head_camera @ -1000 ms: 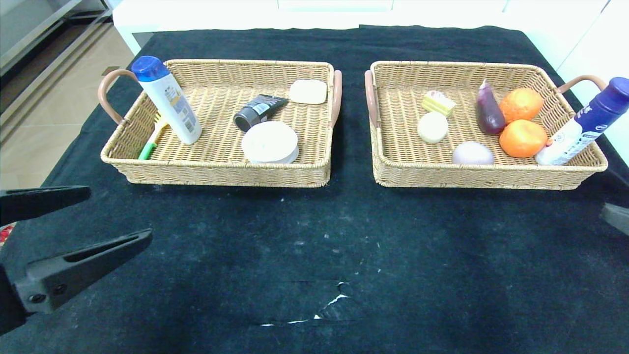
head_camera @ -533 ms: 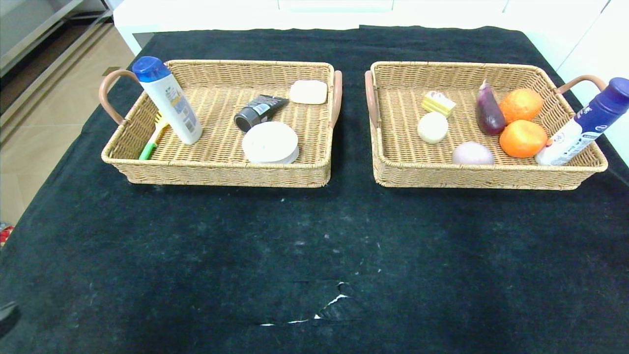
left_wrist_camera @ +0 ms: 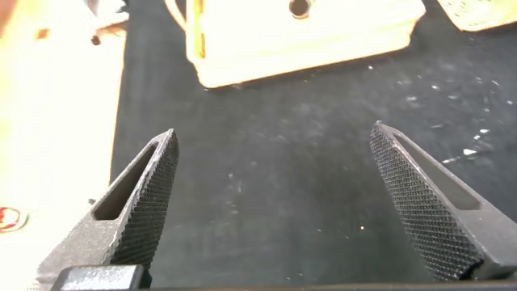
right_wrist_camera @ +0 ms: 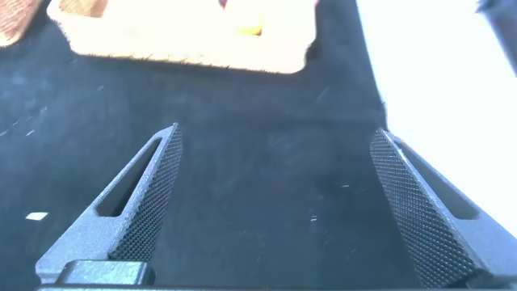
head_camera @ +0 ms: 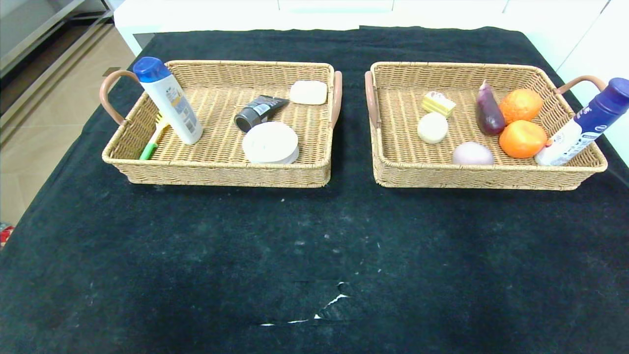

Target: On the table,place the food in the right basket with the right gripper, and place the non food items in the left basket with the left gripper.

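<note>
We see the bench (head_camera: 314,236), draped in black cloth, with two wicker baskets standing side by side at its far half. In the left basket (head_camera: 216,169) the white bottle (head_camera: 169,101) with a blue cap leans against the left wall, the black tube (head_camera: 258,112) lies near the middle, and the round dish (head_camera: 270,142) rests just in front of the tube, touching the front wall. A pale soap bar (head_camera: 308,92) sits in the far right corner and a green brush (head_camera: 150,142) lies along the left wall.

In the right basket (head_camera: 471,174) the yellow cake slice (head_camera: 438,103) sits toward the back left, the cream bun (head_camera: 432,127) just in front of it, and the mauve bun (head_camera: 472,153) by the front wall. An eggplant (head_camera: 489,112) and two oranges (head_camera: 522,138) lie to the right, touching one another, and a dark-capped bottle (head_camera: 582,125) leans on the right wall.

Neither arm shows from the head. In its wrist view our left hand (left_wrist_camera: 275,202) hangs high over bare cloth with its fingers (left_wrist_camera: 141,194) spread wide and nothing between them, the left basket ahead. Our right hand (right_wrist_camera: 279,202) is likewise high over cloth near the bench edge, fingers (right_wrist_camera: 416,202) wide apart and empty.
</note>
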Available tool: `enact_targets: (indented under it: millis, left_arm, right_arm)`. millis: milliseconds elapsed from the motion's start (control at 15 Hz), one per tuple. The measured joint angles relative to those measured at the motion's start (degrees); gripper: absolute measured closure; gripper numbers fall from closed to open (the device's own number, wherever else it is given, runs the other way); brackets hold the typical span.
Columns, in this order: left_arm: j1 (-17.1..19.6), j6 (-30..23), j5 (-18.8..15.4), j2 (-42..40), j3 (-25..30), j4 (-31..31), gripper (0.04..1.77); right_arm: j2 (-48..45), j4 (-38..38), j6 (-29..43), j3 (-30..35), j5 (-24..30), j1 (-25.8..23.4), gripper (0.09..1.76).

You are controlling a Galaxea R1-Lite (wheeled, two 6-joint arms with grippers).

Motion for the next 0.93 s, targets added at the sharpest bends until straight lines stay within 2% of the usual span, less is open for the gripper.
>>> enact_targets:
  millis: [267, 600, 733, 933]
  left_arm:
    - [0.74, -0.13, -0.17, -3.85, 0.63, 5.01, 0.09]
    - [1.71, -0.33, -1.17, -11.3, 5.86, 6.03, 0.09]
    - [1.73, -0.79, -1.33, -14.25, 10.03, 4.55, 0.09]
    - [1.78, -3.13, -1.55, -16.26, 18.33, -4.83, 0.09]
  right_arm:
    - [-2.96, 3.07, -0.59, 0.72, 4.33, -4.17, 0.15]
    - [-11.42, 3.56, -0.37, 8.89, 6.74, -4.08, 0.15]
    - [-14.07, -3.27, -0.33, 14.29, 6.79, -3.91, 0.15]
    - [-15.77, -19.1, -0.91, 24.89, 7.67, -3.8, 0.15]
